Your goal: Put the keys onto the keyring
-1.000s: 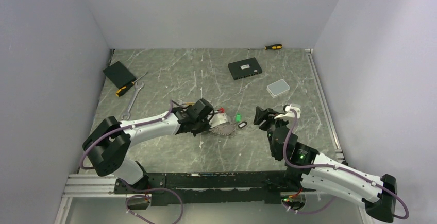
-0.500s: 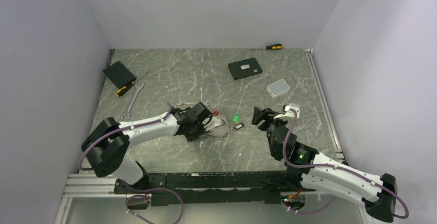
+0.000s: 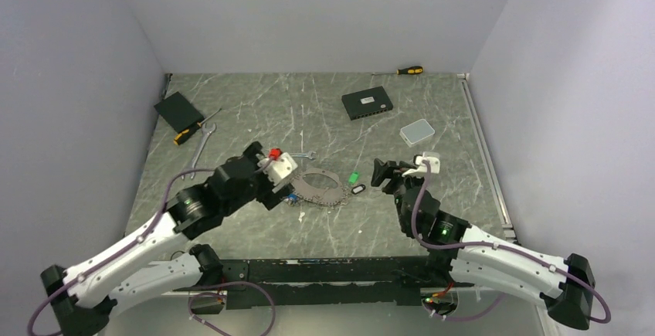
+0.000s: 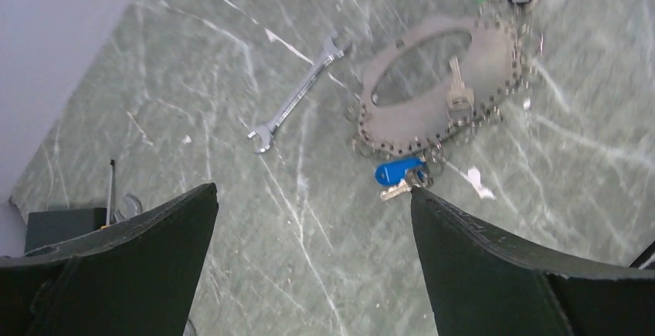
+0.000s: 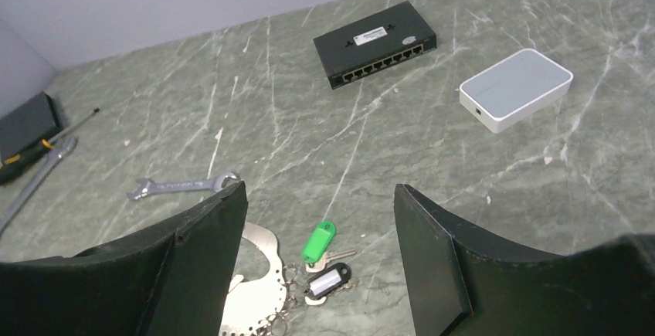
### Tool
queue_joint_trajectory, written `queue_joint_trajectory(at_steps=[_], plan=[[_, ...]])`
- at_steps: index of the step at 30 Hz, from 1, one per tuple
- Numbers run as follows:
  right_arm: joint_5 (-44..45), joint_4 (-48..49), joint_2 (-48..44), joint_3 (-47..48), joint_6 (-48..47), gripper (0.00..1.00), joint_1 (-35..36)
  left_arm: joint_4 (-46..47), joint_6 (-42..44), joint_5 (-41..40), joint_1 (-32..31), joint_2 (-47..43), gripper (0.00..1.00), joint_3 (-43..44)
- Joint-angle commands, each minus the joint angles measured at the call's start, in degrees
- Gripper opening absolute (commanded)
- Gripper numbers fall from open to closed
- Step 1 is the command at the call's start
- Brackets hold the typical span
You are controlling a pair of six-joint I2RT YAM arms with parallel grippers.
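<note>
The keyring [image 3: 318, 185] is a flat silvery hoop with a chain-like rim, lying mid-table; it shows as well in the left wrist view [image 4: 494, 66] and the right wrist view [image 5: 263, 274]. A green-tagged key [image 5: 319, 242] and a black-tagged key [image 5: 328, 282] lie at its right edge. A blue-tagged key [image 4: 400, 172] lies at its near left edge, and a bare key [image 4: 457, 89] rests on the hoop. My left gripper [image 4: 313, 191] hangs open just left of the hoop, holding nothing. My right gripper [image 5: 320, 189] is open above the tagged keys, also holding nothing.
A small spanner [image 3: 300, 155] lies just behind the keyring. A longer spanner [image 3: 199, 151], a screwdriver [image 3: 193, 129] and a black box [image 3: 178, 109] sit at the far left. A black network switch [image 5: 376, 42], a white box [image 5: 516, 89] and another screwdriver [image 3: 408, 69] are at the back right.
My left gripper has opened and drawn back to the left, off the keyring, which now lies uncovered. My right gripper has opened wider and edged left.
</note>
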Motion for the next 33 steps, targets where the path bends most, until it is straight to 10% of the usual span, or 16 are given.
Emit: queue_joint_trajectory(at_steps=[1, 11, 33], plan=[[-4.76, 7.4, 3.21, 2.59, -8.23, 0.75, -0.16, 7.91, -6.37, -4.52, 0.12, -7.26, 0.99, -2.87], [-18.91, 17.74, 18.14, 9.04, -9.67, 0.99, -0.08, 7.87, -16.48, -15.9, 2.82, -9.29, 1.0, -3.82], [-29.38, 21.21, 38.84, 22.82, -4.44, 1.0, 1.81, 6.53, -15.66, -24.56, 5.52, -10.97, 1.0, -4.06]])
